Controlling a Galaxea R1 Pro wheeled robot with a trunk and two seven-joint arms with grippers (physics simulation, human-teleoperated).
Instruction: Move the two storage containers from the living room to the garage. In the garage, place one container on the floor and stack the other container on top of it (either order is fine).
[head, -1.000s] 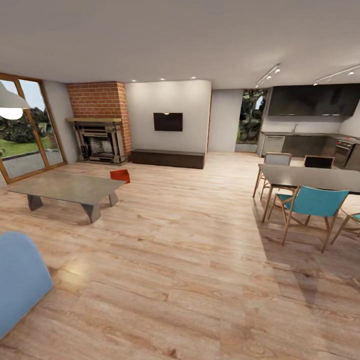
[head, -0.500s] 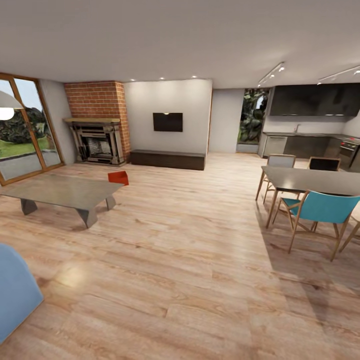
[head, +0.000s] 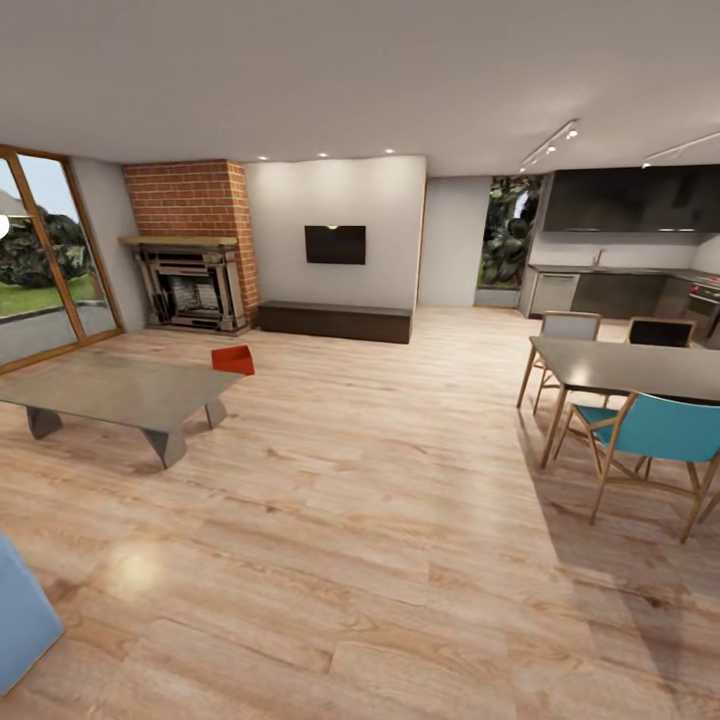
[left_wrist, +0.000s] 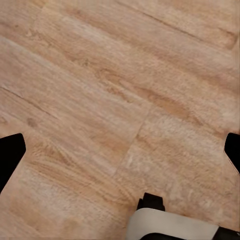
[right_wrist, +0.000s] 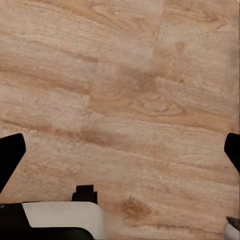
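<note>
One red-orange storage container (head: 233, 359) sits on the living room's light wood planks, just behind the far right corner of the grey low table (head: 110, 388), several metres ahead and to my left. My left gripper (left_wrist: 120, 155) hangs open over bare planks, its dark fingertips (left_wrist: 10, 157) far apart with nothing between them. The right gripper (right_wrist: 120, 152) is open too, above the same wood flooring. The garage is out of view.
A blue sofa corner (head: 20, 610) sits at the near left. A dining table (head: 620, 365) with a teal chair (head: 655, 430) stands at the right. A brick fireplace (head: 192, 285), a low dark cabinet (head: 335, 320) and a kitchen (head: 620, 285) line the far side.
The whole head view has shifted as the camera moved forward. The sofa corner has slid toward the lower left edge and the low table further left. Nothing was grasped or released.
</note>
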